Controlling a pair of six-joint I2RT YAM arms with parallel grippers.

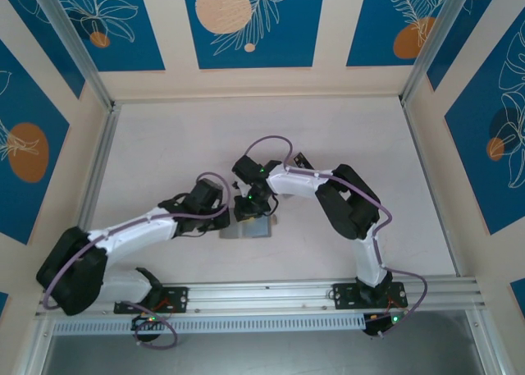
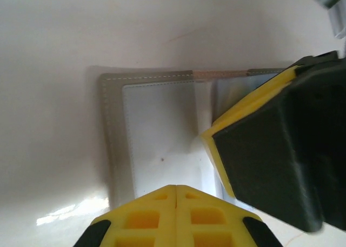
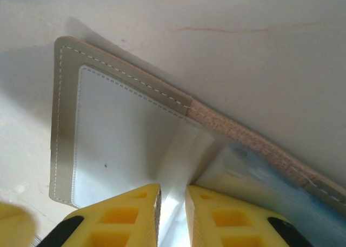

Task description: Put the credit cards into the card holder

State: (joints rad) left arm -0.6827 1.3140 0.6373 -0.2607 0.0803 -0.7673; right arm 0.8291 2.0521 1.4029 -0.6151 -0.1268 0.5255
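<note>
The bench (image 1: 180,145) is reached across by both arms: the left arm (image 1: 139,227) is stretched low from the near left, and the right arm (image 1: 344,198) is folded at the elbow and bent back toward the middle. The card holder (image 1: 246,229) lies opened flat on the bench between them, beneath both wrists. The loading step is judged to be in hand. The left end effector (image 2: 175,195) is pressed together over the holder's near edge, probably to pin it. The right end effector (image 3: 172,198) is held narrowly apart, with a pale thin sheet (image 3: 184,149) between its fingers. Whether that sheet is a card or a pocket flap, and whether it is gripped, cannot be told. Next, a straight push along the pocket mouth is called for, with the holder kept from sliding.
</note>
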